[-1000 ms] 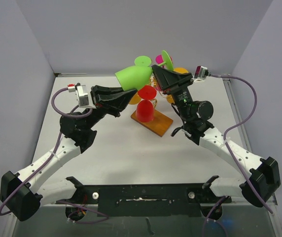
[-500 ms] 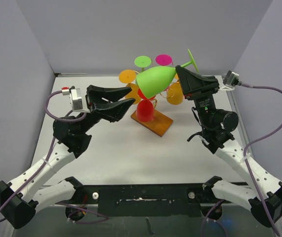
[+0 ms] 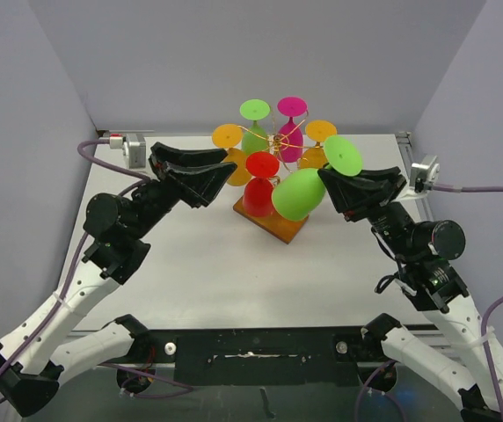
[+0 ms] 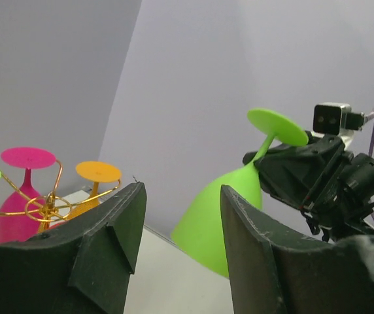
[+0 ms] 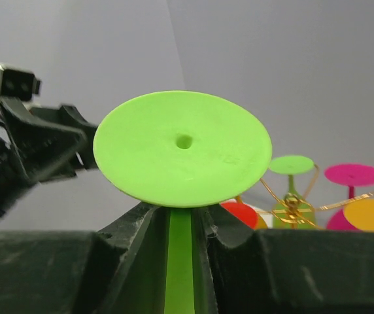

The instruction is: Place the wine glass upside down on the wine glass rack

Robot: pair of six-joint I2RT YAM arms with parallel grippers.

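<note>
My right gripper (image 3: 338,186) is shut on the stem of a lime green wine glass (image 3: 301,192), held bowl-down and tilted, its round foot (image 5: 182,148) up, just right of the wine glass rack (image 3: 273,145). The rack's gold wire arms carry several upside-down glasses: green, magenta, orange and red. Its brown wooden base (image 3: 280,225) sits on the table. My left gripper (image 3: 225,171) stands open and empty to the rack's left. In the left wrist view its fingers (image 4: 118,226) frame the green bowl (image 4: 223,212) beyond them, apart from it.
Grey walls enclose the table on the left, back and right. The rack stands at mid-back. Bare white tabletop (image 3: 216,272) lies in front of the rack, between the two arms.
My left gripper has let go of the green glass, opened and drawn back left. My right gripper has swung the glass from above the rack down to its right side, foot up.
</note>
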